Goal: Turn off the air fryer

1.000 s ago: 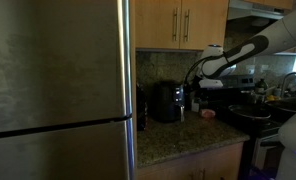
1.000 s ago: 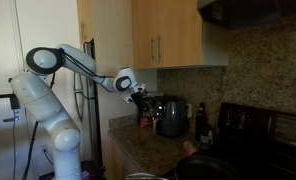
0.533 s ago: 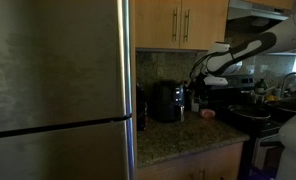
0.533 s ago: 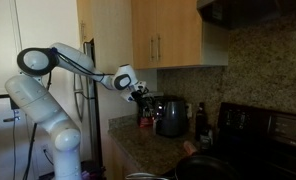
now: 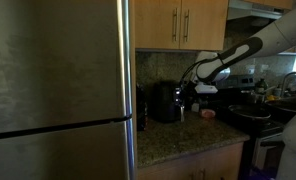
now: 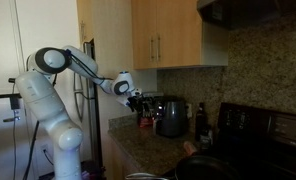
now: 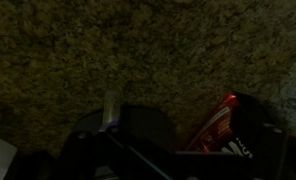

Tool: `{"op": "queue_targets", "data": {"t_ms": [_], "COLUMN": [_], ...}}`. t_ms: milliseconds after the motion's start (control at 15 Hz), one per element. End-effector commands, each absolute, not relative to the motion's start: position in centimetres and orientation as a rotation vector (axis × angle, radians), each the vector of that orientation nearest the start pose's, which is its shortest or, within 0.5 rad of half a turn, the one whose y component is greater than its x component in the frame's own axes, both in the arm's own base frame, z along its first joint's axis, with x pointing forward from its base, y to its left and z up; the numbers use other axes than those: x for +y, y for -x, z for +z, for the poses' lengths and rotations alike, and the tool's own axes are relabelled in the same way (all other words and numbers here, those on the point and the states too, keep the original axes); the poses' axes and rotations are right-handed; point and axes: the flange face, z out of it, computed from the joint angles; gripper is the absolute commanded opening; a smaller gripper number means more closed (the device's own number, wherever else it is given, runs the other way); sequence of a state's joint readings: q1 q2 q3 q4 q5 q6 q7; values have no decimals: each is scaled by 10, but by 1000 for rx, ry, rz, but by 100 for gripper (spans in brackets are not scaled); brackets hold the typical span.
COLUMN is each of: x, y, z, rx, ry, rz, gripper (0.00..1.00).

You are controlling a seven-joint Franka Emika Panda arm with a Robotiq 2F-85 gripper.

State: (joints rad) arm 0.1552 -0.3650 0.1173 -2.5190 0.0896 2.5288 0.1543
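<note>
The air fryer (image 5: 168, 102) is a black boxy appliance on the granite counter against the backsplash; it also shows in an exterior view (image 6: 171, 117). My gripper (image 5: 194, 90) hangs just beside the air fryer's upper part, a little above the counter, and shows in both exterior views (image 6: 138, 100). Whether it touches the air fryer cannot be told. The wrist view is dark: it shows the speckled counter, dark rounded shapes low in the frame and a black-and-red bag (image 7: 216, 125). The fingers are too dark to read.
A large stainless-steel fridge (image 5: 58, 90) fills one side. Wooden cabinets (image 5: 183, 22) hang above the counter (image 5: 183, 140). A black-and-red bag (image 6: 145, 122) stands by the air fryer. A black stove with pots (image 6: 248, 150) lies beyond it.
The arm has dropped a little, bringing my gripper lower and closer to the air fryer. The air fryer and the bag have not moved.
</note>
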Motion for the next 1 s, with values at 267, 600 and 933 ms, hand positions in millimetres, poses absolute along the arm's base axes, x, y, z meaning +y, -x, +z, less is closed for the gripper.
{"op": "queue_targets", "data": {"t_ms": [267, 600, 933], "x": [126, 125, 118], "y": [-461, -471, -482], "z": [406, 397, 405], "rx": [-121, -113, -61], "ry": [2981, 2961, 2937], "rz": [-733, -865, -951], "gripper": [100, 100, 100]}}
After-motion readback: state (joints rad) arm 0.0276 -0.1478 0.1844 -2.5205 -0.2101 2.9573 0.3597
